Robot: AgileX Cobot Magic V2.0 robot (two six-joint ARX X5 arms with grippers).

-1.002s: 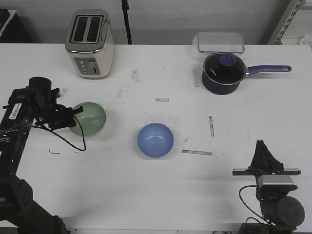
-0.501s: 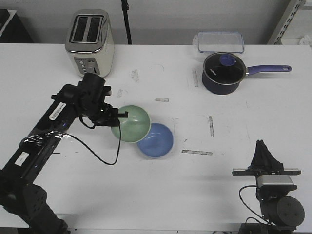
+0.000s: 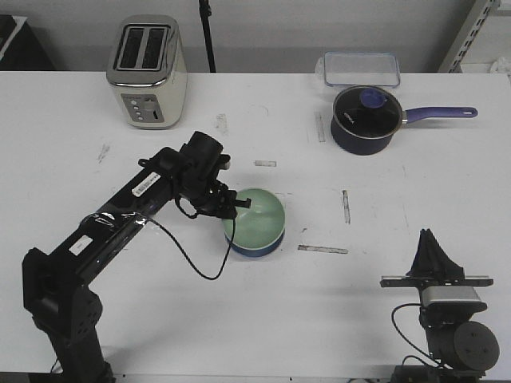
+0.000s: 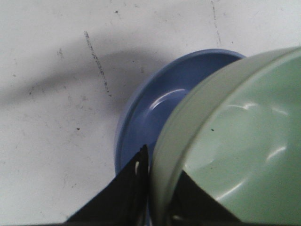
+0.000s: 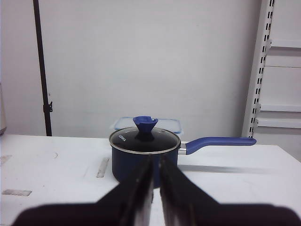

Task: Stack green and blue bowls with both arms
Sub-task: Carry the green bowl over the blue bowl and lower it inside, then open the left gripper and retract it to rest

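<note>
Here the left gripper [image 4: 149, 188] pinches the green bowl's [image 3: 257, 214] near rim, holding it directly over the blue bowl [image 4: 141, 117] beneath; the stack only needs lowering, while the right gripper [image 3: 432, 243] sits closed, well apart

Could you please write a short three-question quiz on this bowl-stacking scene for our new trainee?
1. True or false: the left end effector grips the rim of the green bowl.
2. What lies directly beneath the green bowl? A) toaster B) blue bowl C) saucepan
3. Fill in: the right end effector points toward the lidded ____ at the table's far side.

Key:
1. True; its fingers straddle the rim.
2. B.
3. Saucepan.
</note>
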